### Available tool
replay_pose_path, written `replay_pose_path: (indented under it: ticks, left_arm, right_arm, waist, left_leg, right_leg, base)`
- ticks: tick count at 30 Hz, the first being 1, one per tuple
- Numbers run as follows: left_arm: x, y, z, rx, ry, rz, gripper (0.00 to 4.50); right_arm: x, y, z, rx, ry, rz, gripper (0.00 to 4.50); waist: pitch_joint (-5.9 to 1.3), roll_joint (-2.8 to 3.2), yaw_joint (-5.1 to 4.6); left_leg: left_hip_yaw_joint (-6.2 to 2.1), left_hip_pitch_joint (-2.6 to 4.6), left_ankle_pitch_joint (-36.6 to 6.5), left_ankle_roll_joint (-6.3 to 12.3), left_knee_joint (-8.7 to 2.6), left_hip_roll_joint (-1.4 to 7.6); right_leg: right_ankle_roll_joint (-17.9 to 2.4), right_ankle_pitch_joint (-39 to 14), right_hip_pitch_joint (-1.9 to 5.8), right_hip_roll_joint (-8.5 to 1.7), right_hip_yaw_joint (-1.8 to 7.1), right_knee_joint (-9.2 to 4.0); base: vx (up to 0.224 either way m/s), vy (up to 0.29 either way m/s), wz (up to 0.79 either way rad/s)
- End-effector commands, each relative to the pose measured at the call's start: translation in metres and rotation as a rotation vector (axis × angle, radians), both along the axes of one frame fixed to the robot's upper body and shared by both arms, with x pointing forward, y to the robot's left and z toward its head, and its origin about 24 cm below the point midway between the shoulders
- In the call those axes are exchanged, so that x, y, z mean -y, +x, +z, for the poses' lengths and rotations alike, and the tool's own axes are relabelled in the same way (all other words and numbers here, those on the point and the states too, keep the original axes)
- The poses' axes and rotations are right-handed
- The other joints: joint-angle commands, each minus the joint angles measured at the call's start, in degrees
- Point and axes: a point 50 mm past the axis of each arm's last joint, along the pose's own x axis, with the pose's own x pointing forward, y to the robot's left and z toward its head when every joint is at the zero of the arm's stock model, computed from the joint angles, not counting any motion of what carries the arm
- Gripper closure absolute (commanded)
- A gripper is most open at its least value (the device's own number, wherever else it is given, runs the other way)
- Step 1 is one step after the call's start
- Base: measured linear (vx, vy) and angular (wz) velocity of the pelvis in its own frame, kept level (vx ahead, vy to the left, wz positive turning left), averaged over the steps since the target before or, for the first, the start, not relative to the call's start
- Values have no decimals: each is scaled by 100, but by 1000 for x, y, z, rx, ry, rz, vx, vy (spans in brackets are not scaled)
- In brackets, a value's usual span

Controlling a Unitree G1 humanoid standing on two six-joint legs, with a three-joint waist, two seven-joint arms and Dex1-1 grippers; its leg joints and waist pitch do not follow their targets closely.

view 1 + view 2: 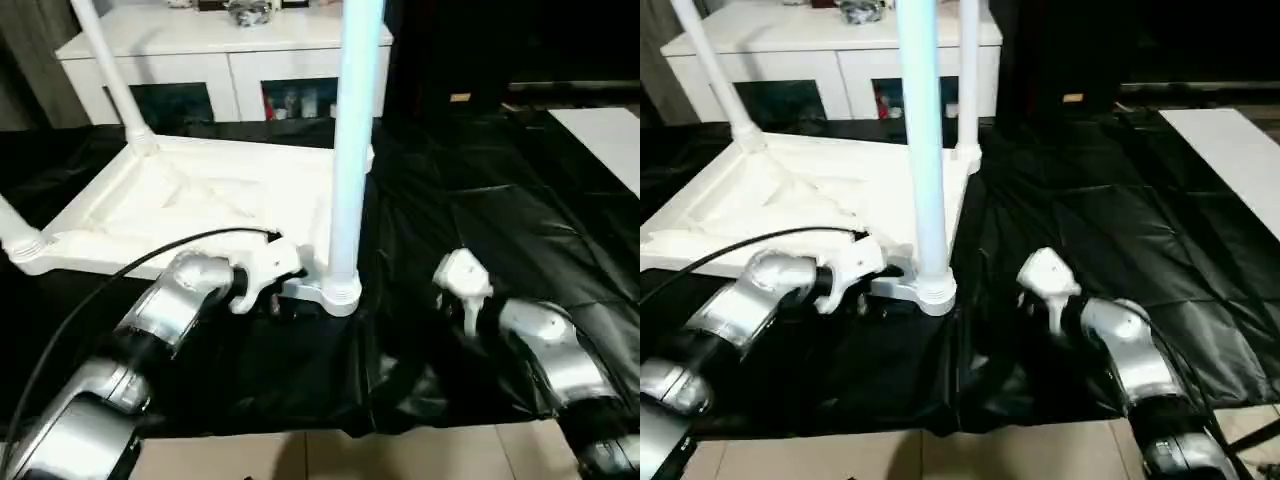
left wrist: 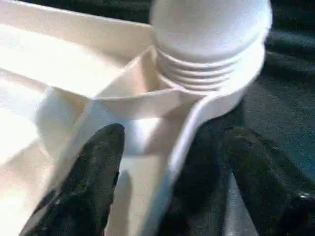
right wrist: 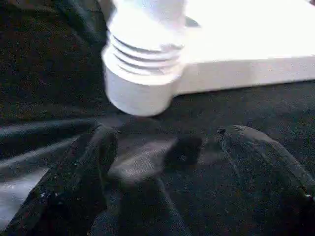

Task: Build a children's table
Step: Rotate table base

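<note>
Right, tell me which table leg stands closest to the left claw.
The near-right leg, standing upright in the corner socket just beside the left claw. The other legs, such as the far-left one, stand at corners farther from it.

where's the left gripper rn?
In the left eye view, the left gripper is low and left of centre, at the near rim of the upside-down tabletop, just left of the near right leg in its corner socket.

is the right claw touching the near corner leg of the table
Apart. In the right wrist view, the right claw stands open with black sheet showing between its fingers and the leg.
</note>
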Motion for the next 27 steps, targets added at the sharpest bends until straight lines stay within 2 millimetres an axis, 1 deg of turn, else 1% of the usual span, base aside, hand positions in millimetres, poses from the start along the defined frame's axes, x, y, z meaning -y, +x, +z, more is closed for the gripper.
replay_pose_path:
  ticks: [1,2,3,4,7,8,9,11,12,14,15,16,17,18,21,22,23,24,27]
  left_arm:
    - [-2,1,-1,-11,31,-9,118]
    - [-3,2,-1,-12,32,-10,130]
    - [-3,3,0,-12,35,-11,144]
    - [-4,4,0,-18,43,-17,157]
    - [-7,6,0,-48,70,-38,176]
    - [-8,6,0,-51,72,-40,190]
    - [-8,6,0,-54,75,-42,202]
    - [-9,6,-1,-62,85,-46,223]
    - [-11,6,-2,-72,90,-45,223]
    - [-11,6,-2,-79,92,-45,248]
    - [-12,7,-3,-83,93,-44,262]
    - [-12,7,-3,-86,92,-41,262]
    - [-12,7,-3,-88,91,-38,275]
    - [-13,8,-4,-89,92,-37,275]
    - [-13,8,-4,-95,92,-37,304]
    - [-12,8,-6,-102,99,-38,311]
    - [-12,8,-6,-105,103,-38,317]
    - [-12,8,-7,-108,108,-37,337]
    - [-13,7,-13,-139,143,-33,349]
  right_arm:
    - [-5,-3,7,-5,13,48,62]
    - [-5,-4,7,-6,14,51,62]
    - [-6,-5,8,-10,20,59,62]
    - [-7,-6,11,-19,29,73,62]
    - [-8,-11,16,-42,43,109,62]
    - [-8,-12,17,-43,43,111,62]
    - [-8,-12,17,-45,44,113,62]
    - [-8,-13,18,-48,42,115,62]
    - [-8,-13,18,-52,41,116,62]
    - [-8,-14,19,-55,41,116,62]
    - [-8,-14,19,-59,40,116,62]
    - [-9,-15,20,-61,40,116,62]
    - [-9,-15,20,-62,41,117,62]
    - [-9,-16,20,-65,41,117,62]
    - [-9,-17,21,-72,41,118,62]
    - [-9,-18,21,-74,40,119,62]
    - [-9,-18,21,-75,39,120,62]
    - [-9,-18,21,-76,39,120,62]
    - [-10,-19,21,-79,41,121,62]
  waist:
    - [-395,-10,29]
    - [-395,-8,26]
    - [-389,12,21]
    - [-386,10,21]
    - [-385,22,43]
    - [-389,17,50]
    - [-395,23,49]
    - [-384,24,50]
    - [-391,29,50]
    - [-387,24,46]
    - [-388,36,49]
    - [-389,42,50]
    - [-390,30,52]
    - [-389,24,48]
    - [-397,31,49]
    - [-396,43,50]
    - [-399,37,50]
    - [-403,37,52]
    - [-407,49,53]
  left_leg:
    - [-54,-13,-1450,343,-431,133]
    - [-54,-13,-1444,345,-433,131]
    - [-49,-6,-1480,347,-434,126]
    - [-43,8,-1530,346,-432,120]
    - [-58,-1,-1539,325,-444,129]
    - [-55,8,-1543,323,-446,134]
    - [-62,6,-1515,307,-445,144]
    - [-60,0,-1540,289,-449,141]
    - [-60,-5,-1526,282,-447,141]
    - [-62,-4,-1549,269,-449,140]
    - [-64,-3,-1541,258,-451,141]
    - [-62,-3,-1533,260,-448,135]
    - [-65,-7,-1537,256,-450,137]
    - [-68,-12,-1524,256,-451,140]
    - [-66,-11,-1476,270,-446,144]
    - [-65,-6,-1465,275,-447,143]
    - [-63,-10,-1447,281,-444,143]
    - [-65,-13,-1427,287,-442,144]
    - [-66,-20,-1346,324,-443,154]
  right_leg:
    - [-1308,-1240,356,-250,156,-428]
    - [-1307,-1245,355,-251,158,-435]
    - [-1315,-1271,344,-238,152,-448]
    - [-1309,-1305,338,-229,153,-460]
    - [-1284,-1360,349,-245,152,-458]
    - [-1270,-1371,346,-246,153,-466]
    - [-1299,-1300,342,-259,158,-447]
    - [-1333,-1309,340,-260,156,-454]
    - [-1332,-1297,347,-267,156,-449]
    - [-1315,-1320,346,-265,157,-456]
    - [-1319,-1330,351,-274,157,-456]
    - [-1316,-1316,348,-266,155,-458]
    - [-1310,-1277,356,-268,155,-457]
    - [-1314,-1263,360,-274,155,-453]
    - [-1339,-1205,358,-279,156,-450]
    - [-1362,-1167,356,-272,153,-449]
    - [-1373,-1118,360,-271,151,-447]
    - [-1382,-1088,360,-275,150,-444]
    - [-1394,-997,362,-280,144,-443]
  base:
    - [0,0,0]
    - [0,0,0]
    - [0,0,0]
    - [0,0,0]
    - [0,0,0]
    - [0,0,0]
    - [0,0,0]
    - [0,0,0]
    - [0,0,0]
    - [0,0,0]
    - [0,0,0]
    - [0,0,0]
    - [0,0,0]
    - [0,0,0]
    - [0,0,0]
    - [0,0,0]
    - [0,0,0]
    - [0,0,0]
    - [0,0,0]
